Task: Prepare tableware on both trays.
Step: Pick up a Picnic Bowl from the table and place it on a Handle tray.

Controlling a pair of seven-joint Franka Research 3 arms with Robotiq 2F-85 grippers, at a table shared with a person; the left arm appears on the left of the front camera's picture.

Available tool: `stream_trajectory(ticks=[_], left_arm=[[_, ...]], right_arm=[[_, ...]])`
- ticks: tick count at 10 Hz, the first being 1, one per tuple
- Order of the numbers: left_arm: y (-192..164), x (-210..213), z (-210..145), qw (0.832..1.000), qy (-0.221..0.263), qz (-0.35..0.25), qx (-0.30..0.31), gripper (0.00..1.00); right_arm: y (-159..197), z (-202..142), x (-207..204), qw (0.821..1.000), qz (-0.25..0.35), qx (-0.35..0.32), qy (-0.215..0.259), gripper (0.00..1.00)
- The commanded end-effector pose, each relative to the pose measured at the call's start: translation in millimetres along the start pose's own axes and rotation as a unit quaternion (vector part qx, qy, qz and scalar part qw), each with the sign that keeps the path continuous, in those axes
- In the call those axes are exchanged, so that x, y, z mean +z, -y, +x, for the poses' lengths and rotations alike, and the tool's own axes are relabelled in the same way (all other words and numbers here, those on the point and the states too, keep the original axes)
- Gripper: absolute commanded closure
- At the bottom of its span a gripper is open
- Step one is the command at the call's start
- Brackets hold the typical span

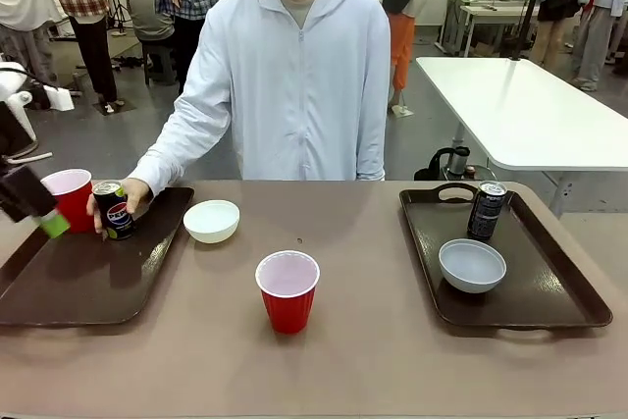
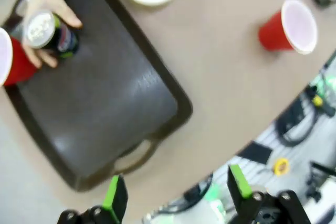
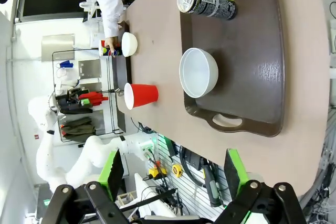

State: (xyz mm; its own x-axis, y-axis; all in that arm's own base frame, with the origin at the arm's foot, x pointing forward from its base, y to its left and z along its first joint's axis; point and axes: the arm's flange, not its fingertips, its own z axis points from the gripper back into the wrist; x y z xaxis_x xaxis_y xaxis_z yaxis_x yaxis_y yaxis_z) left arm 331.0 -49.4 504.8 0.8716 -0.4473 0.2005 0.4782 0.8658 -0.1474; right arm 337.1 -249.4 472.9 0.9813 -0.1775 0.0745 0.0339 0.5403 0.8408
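- Gaping at the bottom edge of its wrist view, the left hand has its green pads well apart and holds nothing. It hangs off the near edge of the bench, with the near handle of the left tray just above it in the frame.
- At the bottom of its own wrist view, the right hand is likewise spread wide and empty. The handle end of the right tray lies above it in the frame.
- In the lower middle of the front view, the near cup stands upright on the bare bench, between the trays and on neither.
- The left tray fills the lower left of the front view, and its near half is bare. The right tray lies at centre right.
- The tray bowl sits upright on the right tray, about midway along it.
- The dark can stands upright behind that bowl, by the tray's far handle.
- The loose bowl rests on the bench just beside the left tray's far right corner, off the tray.
- The Pepsi can stands upright on the far part of the left tray, with the person's hand wrapped round it.
- The far cup stands just left of that can, at the left edge of the frame. One green pad of the left hand overlaps it there.
- The person, in a white hooded jacket, stands at the far side in the upper middle of the frame.
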Motion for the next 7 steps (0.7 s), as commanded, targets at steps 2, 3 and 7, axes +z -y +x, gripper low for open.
stream_trajectory(ticks=[2, 3, 7], left_arm=[[13, -31, 93, 0.998, 0.007, 0.011, 0.059, 0.0], [14, -42, 112, 0.997, 0.01, 0.044, 0.068, 0.0], [15, -102, 183, 0.986, 0.006, 0.12, 0.113, 0.0]], right_arm=[[0, 0, 1, 1.0, 0.007, 0.006, 0.001, 0.0], [0, 0, 1, 1.0, 0.007, 0.006, 0.001, 0.0], [0, 0, 1, 1.0, 0.007, 0.006, 0.001, 0.0]])
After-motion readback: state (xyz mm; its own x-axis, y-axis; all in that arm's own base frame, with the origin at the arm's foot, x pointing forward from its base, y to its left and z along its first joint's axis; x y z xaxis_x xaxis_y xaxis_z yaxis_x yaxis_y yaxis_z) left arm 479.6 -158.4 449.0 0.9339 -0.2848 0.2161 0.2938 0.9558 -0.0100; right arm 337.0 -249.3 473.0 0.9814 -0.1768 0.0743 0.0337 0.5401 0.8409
